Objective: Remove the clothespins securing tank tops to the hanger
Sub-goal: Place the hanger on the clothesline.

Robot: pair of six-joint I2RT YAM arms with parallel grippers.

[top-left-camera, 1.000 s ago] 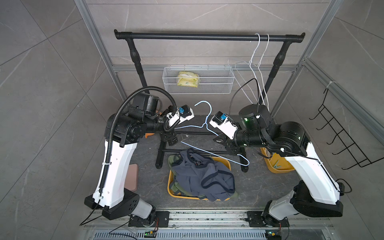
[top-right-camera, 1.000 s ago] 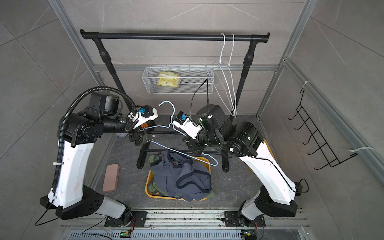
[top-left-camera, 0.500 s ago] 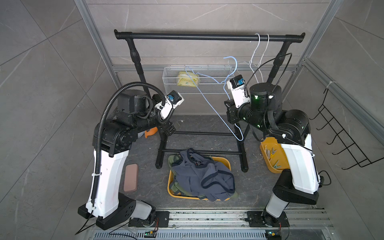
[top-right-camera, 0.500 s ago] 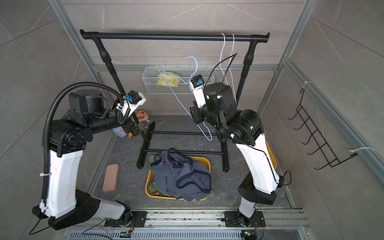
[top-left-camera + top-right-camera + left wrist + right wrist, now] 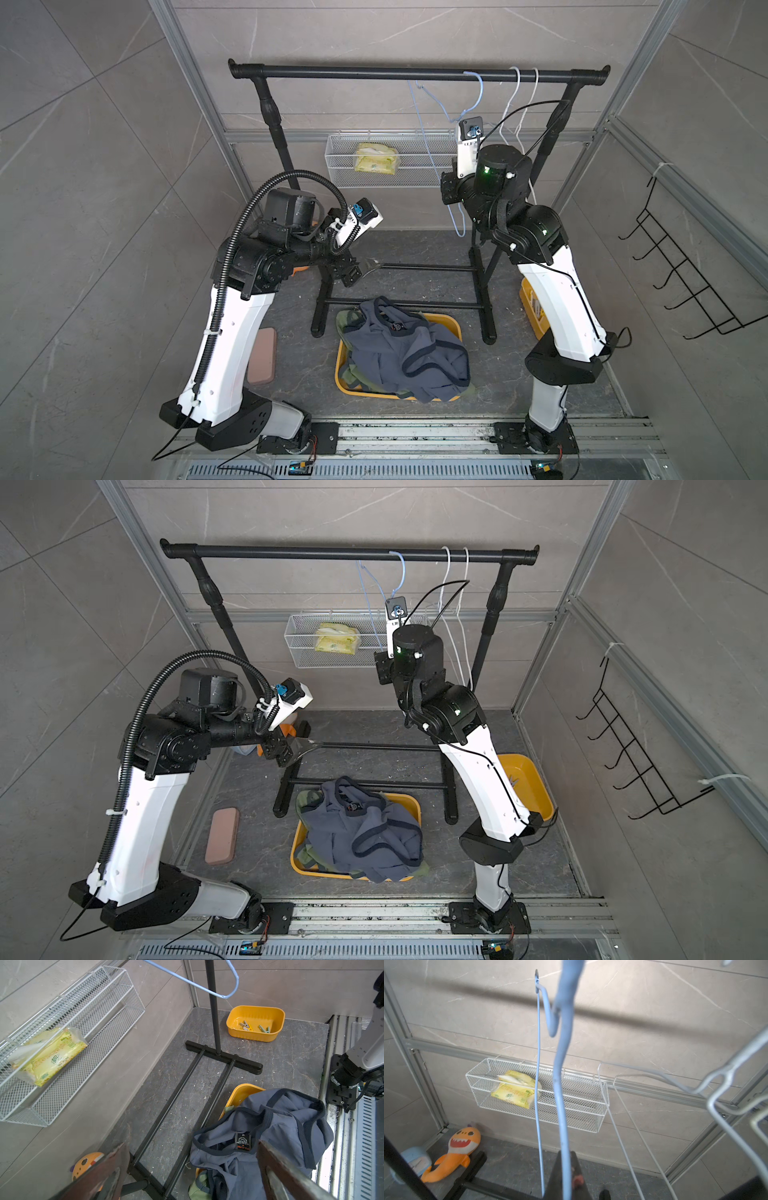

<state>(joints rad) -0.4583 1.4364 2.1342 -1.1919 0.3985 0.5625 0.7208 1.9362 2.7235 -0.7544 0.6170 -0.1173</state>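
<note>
- The hanger (image 5: 557, 1088) has its hook at the rail (image 5: 374, 74) but not yet over it, left of two other hangers (image 5: 516, 89).
- Behind the rail, a wire basket (image 5: 345, 174) on the wall holds a packet (image 5: 376, 163).
- The tank tops (image 5: 407, 353) lie in a tub (image 5: 449, 323) on the floor, before the rail.
- The clothespins (image 5: 246, 1026) lie in a second tub (image 5: 255, 1037), right of the first and farther back.

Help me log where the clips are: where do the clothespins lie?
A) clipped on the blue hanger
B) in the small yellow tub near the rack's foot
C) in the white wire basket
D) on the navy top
B: the left wrist view shows the clothespins lying inside the small yellow tub, near the rack's foot.
</note>
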